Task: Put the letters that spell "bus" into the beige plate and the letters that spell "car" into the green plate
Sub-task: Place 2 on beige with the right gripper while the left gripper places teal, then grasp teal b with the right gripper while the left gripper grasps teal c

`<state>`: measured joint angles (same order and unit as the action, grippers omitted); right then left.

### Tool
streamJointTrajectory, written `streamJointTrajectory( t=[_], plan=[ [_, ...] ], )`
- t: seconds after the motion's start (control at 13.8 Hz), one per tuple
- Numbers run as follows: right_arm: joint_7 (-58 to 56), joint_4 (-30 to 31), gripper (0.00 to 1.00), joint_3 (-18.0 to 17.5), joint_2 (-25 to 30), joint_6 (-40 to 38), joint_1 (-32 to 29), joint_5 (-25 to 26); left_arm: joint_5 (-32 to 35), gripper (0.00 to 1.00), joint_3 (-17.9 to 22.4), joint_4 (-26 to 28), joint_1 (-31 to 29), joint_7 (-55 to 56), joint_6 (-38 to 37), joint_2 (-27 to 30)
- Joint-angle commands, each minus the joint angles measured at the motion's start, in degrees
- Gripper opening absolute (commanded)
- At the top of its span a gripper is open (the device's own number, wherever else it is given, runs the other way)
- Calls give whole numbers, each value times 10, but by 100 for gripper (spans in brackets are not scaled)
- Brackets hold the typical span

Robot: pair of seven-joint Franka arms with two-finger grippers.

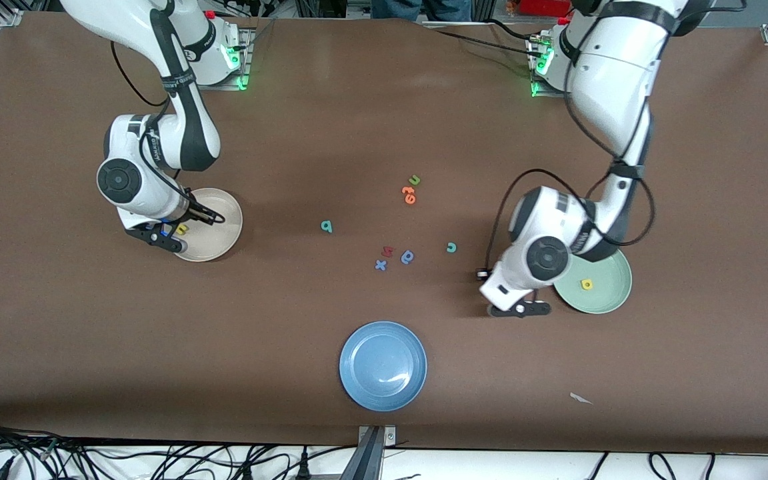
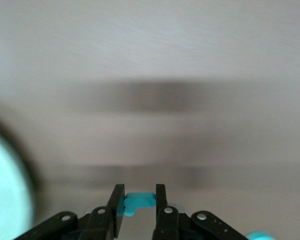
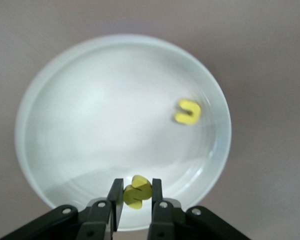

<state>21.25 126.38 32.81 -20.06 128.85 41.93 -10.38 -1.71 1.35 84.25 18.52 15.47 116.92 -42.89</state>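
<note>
Start at the right arm's end of the table. Your right gripper hangs over the round cream-beige plate, its fingers pinched almost shut on a small yellow foam letter, apparently the "s". The wrist points straight down at the plate, which suggests the letter is there to be dropped in. A second yellow foam letter, the "u", already lies inside that plate.

Moving along the table, the loose pieces sit on the brown mat: a teal foam letter that looks like the "b", still to be collected for the beige plate, then a cluster of a blue "x", a red letter and a blue round letter. Farther from the front camera lie two orange letters and a green "u". Another teal letter lies alone, toward the left arm's end; I judge it one of the "car" letters. The round blue plate sits nearest the camera.

Your left gripper is low beside the pale mint-green plate, fingers nearly closed on a small teal foam letter; which letter, I cannot tell. It seems bound for that plate, where a yellow letter already rests.
</note>
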Motion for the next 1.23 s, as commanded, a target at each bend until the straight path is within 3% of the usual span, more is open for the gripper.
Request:
streamJointTrajectory(
  t=[0.0, 0.07, 0.14, 0.22, 0.29, 0.36, 0.43, 0.51, 0.65, 0.87, 1.01, 1.16],
  plan=[
    [-24, 34, 23, 1, 7, 16, 7, -7, 40, 13, -4, 7, -45, -118, -39, 23],
    [-23, 33, 67, 1, 6, 14, 7, -7, 45, 14, -4, 12, -62, -160, -41, 23],
    [-17, 29, 98, 1, 9, 14, 7, -7, 60, 13, -3, 14, -78, -196, -41, 22],
    [-18, 24, 99, 2, 14, 12, 7, -7, 93, 14, -4, 14, -92, -223, -41, 22],
    [-14, 17, 99, 1, 18, 12, 7, -7, 128, 21, -5, 14, -103, -247, -41, 20],
    [-9, 5, 99, -1, 18, 12, 9, -7, 157, 45, -6, 14, -110, -276, -36, 15],
    [2, -8, 99, -3, 18, 11, 10, -7, 168, 92, -5, 14, -110, -301, -35, 11],
    [15, -20, 98, -6, 18, 11, 13, -7, 162, 100, -6, 13, -103, -301, -35, 11],
    [66, -48, 95, -47, 13, 13, 15, -8, 122, 100, -13, 10, -101, -223, -35, 12],
    [110, -68, 92, -129, 10, 44, 18, -7, 38, 100, -67, 18, -95, -79, 5, 13],
    [96, -71, 93, -172, 1, 92, 18, -6, 31, 100, -111, 40, -89, 16, 36, 16],
    [74, -87, 97, -202, -16, 109, 18, -3, 34, 100, -129, 78, -73, 87, 87, 25]
  ],
)
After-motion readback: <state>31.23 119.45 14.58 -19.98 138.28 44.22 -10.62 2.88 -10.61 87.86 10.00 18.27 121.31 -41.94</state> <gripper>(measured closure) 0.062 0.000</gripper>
